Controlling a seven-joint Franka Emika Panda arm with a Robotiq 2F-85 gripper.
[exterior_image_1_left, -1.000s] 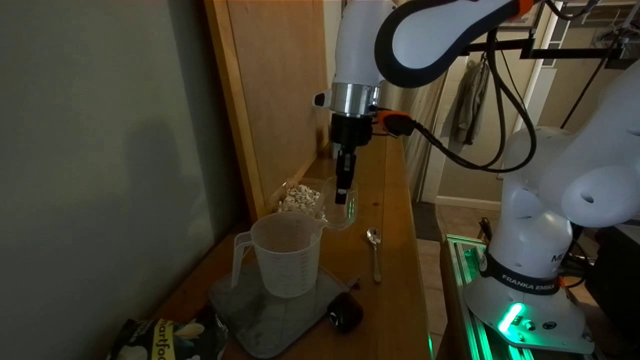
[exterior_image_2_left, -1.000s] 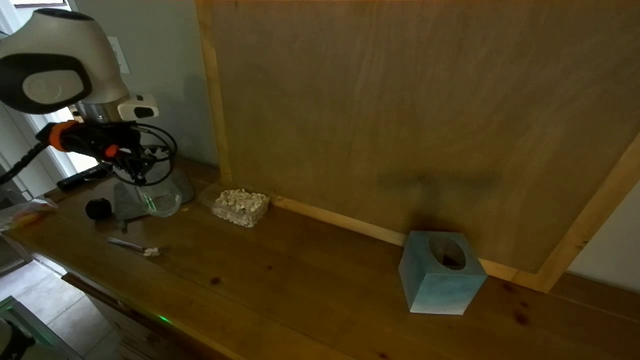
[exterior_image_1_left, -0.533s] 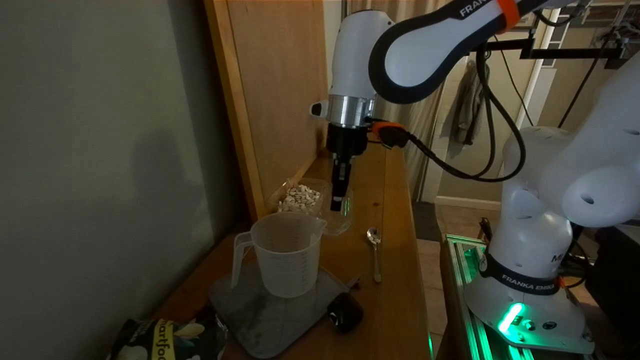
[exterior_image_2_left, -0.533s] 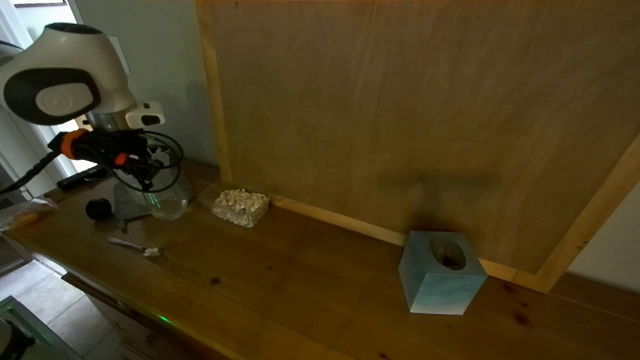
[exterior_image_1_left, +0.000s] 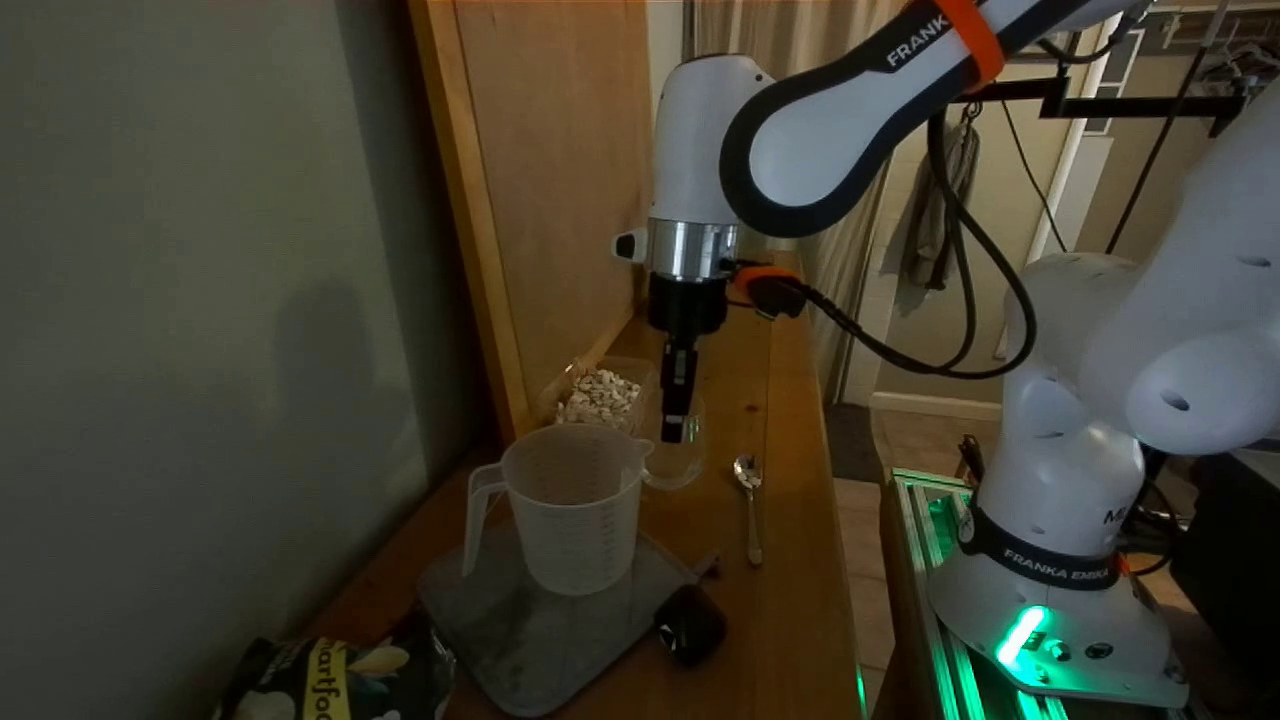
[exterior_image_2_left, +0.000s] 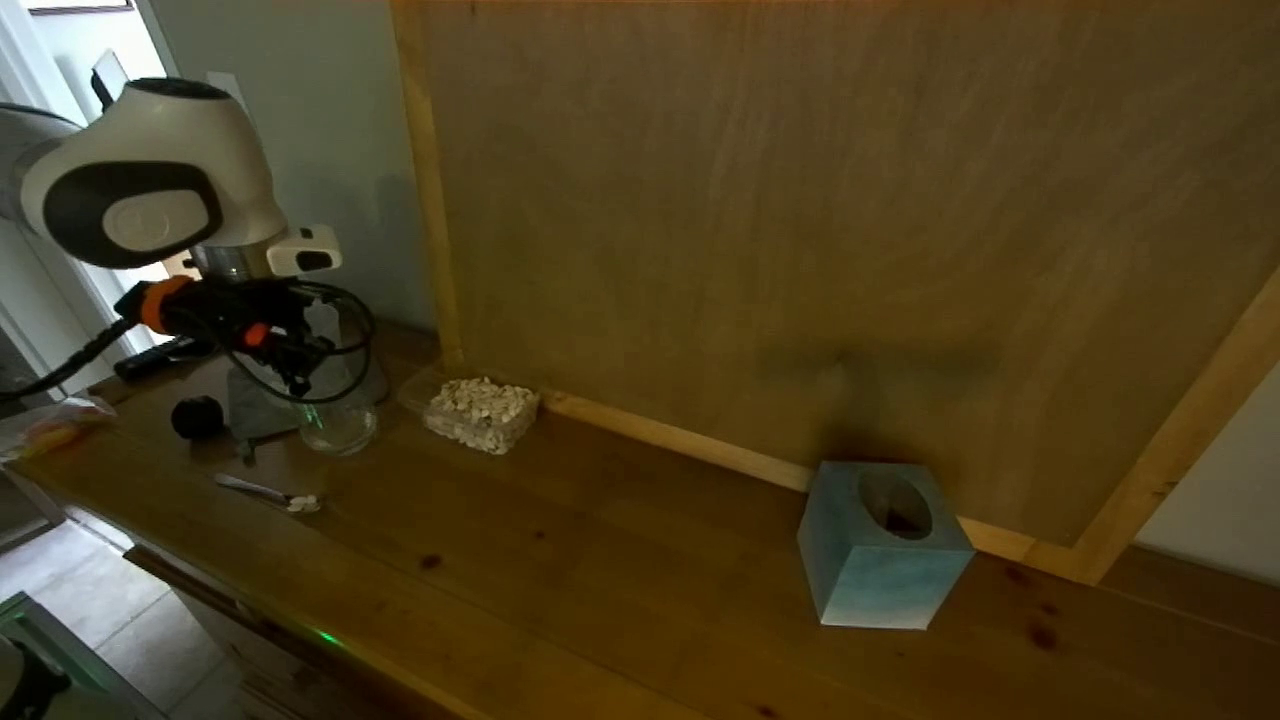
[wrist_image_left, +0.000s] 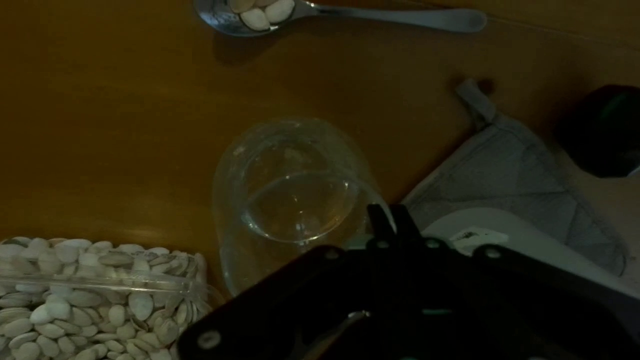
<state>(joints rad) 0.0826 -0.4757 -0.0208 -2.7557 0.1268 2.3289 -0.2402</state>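
Note:
My gripper (wrist_image_left: 387, 217) is shut on the rim of a clear, see-through cup (wrist_image_left: 295, 200). In an exterior view the gripper (exterior_image_1_left: 675, 428) points down with the cup (exterior_image_1_left: 676, 466) below its tips, close to the tabletop. I cannot tell if the cup touches the table. The cup looks empty and also shows in an exterior view (exterior_image_2_left: 338, 432). A translucent measuring jug (exterior_image_1_left: 580, 540) stands beside it, and its edge shows in the wrist view (wrist_image_left: 520, 230). A clear box of pale seeds (wrist_image_left: 100, 281) is on the cup's other side.
A spoon (wrist_image_left: 395, 17) with a few seeds lies near the cup. The jug stands on a grey potholder (exterior_image_1_left: 520, 650). A black object (exterior_image_1_left: 690, 625) and a snack bag (exterior_image_1_left: 345, 680) lie nearby. A blue tissue box (exterior_image_2_left: 885, 580) stands by the wooden board (exterior_image_2_left: 800, 230).
My gripper has moved down and slightly towards the measuring jug, bringing the clear cup lower with it. The jug, spoon and seed box have not moved.

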